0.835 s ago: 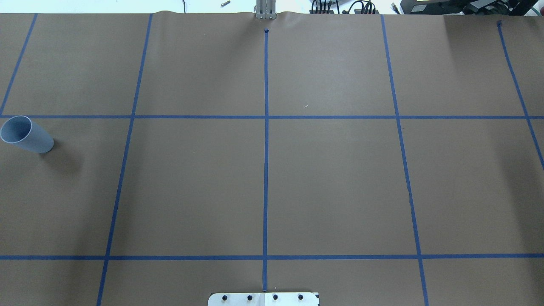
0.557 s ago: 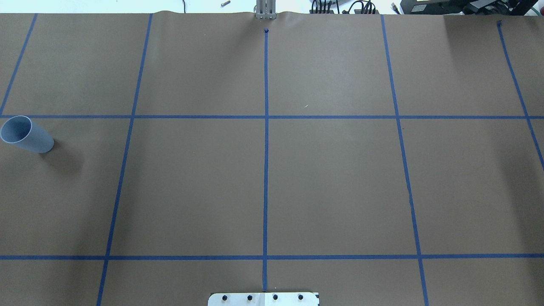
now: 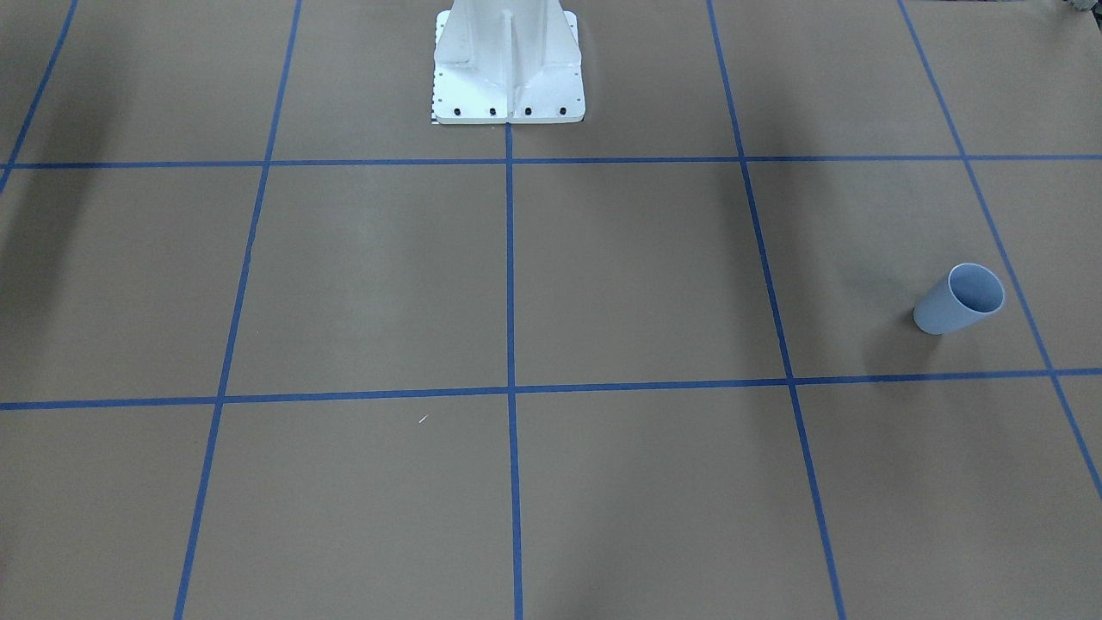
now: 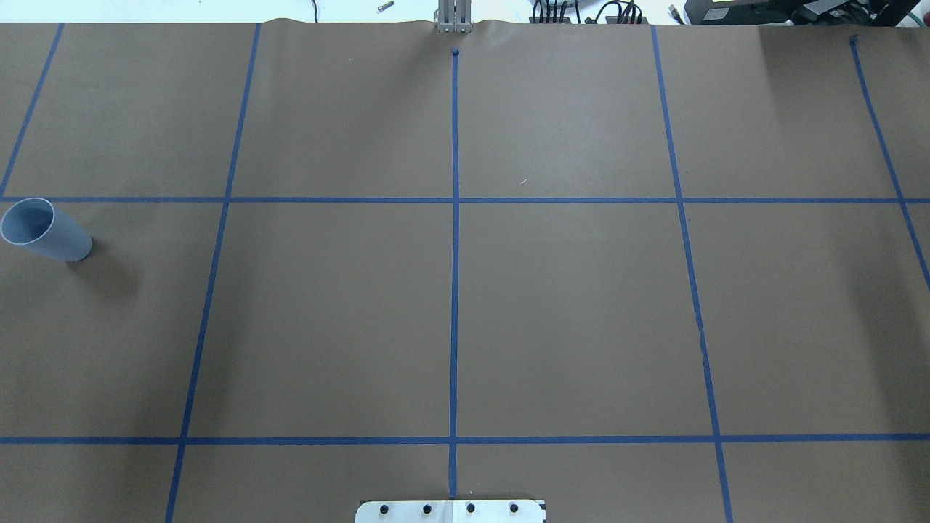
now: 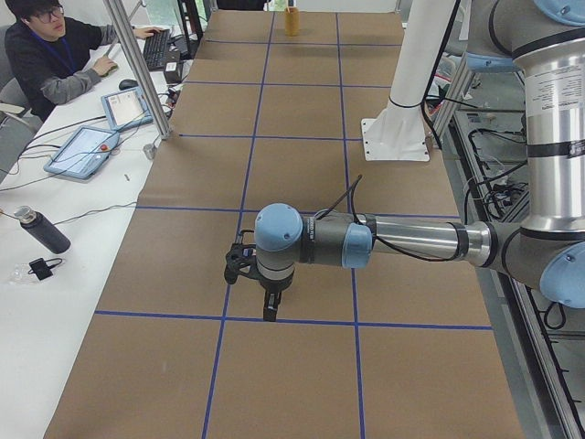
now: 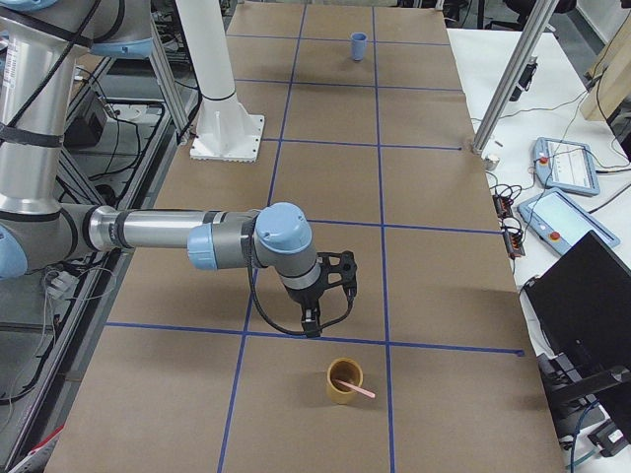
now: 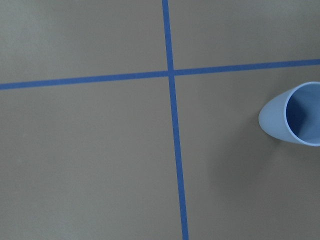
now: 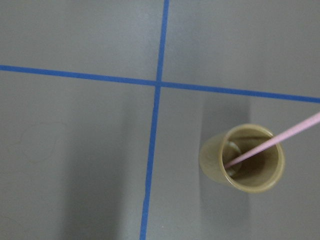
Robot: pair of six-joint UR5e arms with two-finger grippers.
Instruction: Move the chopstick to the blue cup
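Observation:
The blue cup [image 4: 45, 230] stands upright at the table's far left edge; it also shows in the front view [image 3: 960, 299], far off in the right side view [image 6: 359, 45] and at the right edge of the left wrist view [image 7: 292, 114]. A pale-pink chopstick [image 8: 272, 145] leans in a tan cup [image 8: 250, 159], also in the right side view [image 6: 353, 386]. My right gripper [image 6: 314, 320] hangs well above the height of that tan cup [image 6: 345, 380]. My left gripper [image 5: 268, 306] hangs high over the table. I cannot tell whether either is open or shut.
The white robot pedestal [image 3: 508, 60] stands at the table's middle edge. An operator [image 5: 46, 46] sits at a side desk with tablets [image 5: 84, 151]. Aluminium posts [image 6: 508, 79] stand at the table's far side. Blue tape lines grid the brown table cover [image 4: 567, 305].

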